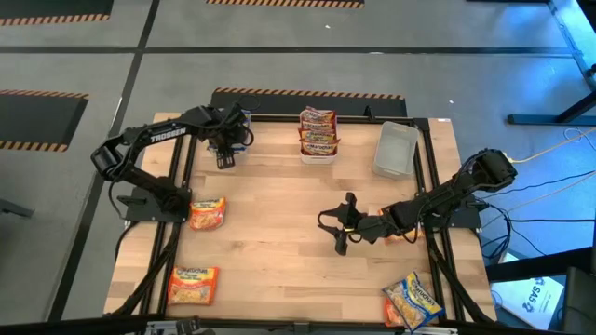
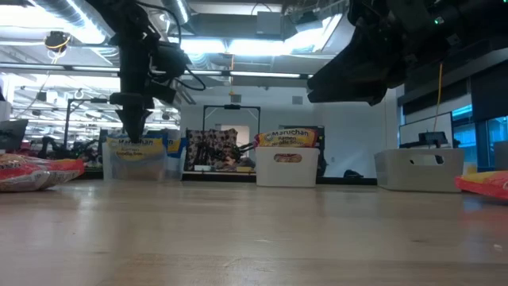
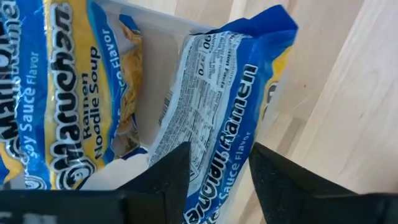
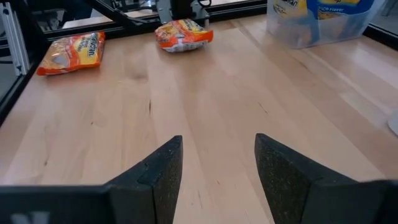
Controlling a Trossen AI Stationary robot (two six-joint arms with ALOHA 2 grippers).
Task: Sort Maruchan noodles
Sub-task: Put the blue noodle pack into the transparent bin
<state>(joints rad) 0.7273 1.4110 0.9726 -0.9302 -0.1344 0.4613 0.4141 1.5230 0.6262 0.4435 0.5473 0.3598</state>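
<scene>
My left gripper (image 3: 219, 180) (image 1: 226, 154) points down at the table's far left, over a clear bin (image 3: 155, 25) (image 2: 135, 163) of blue-white Maruchan packets, and is closing on one of them (image 3: 217, 93). Another blue packet (image 3: 62, 93) stands beside it in the bin. My right gripper (image 4: 219, 168) (image 1: 340, 233) hovers open and empty over bare wood right of the table's middle. Two orange packets (image 1: 207, 212) (image 1: 193, 284) lie flat near the left edge. A blue-yellow packet (image 1: 414, 298) lies on an orange one (image 1: 396, 314) at the near right corner. My left gripper has the blue-white packet between its two fingers at the packet's upper end (image 3: 217, 165), coming from above and pointing down. The left finger (image 3: 168, 180) covers part of that end. The packet stands tilted, with its lower end (image 3: 249, 37) down in the bin.
A small white bin of red packets (image 1: 318, 133) (image 2: 287, 163) sits at the far edge's middle. A clear bin (image 1: 396, 149) (image 2: 418, 168) with nothing showing in it sits at the far right. Bare wood (image 1: 279, 242) spans the table's middle. Black frame rails run along both sides.
</scene>
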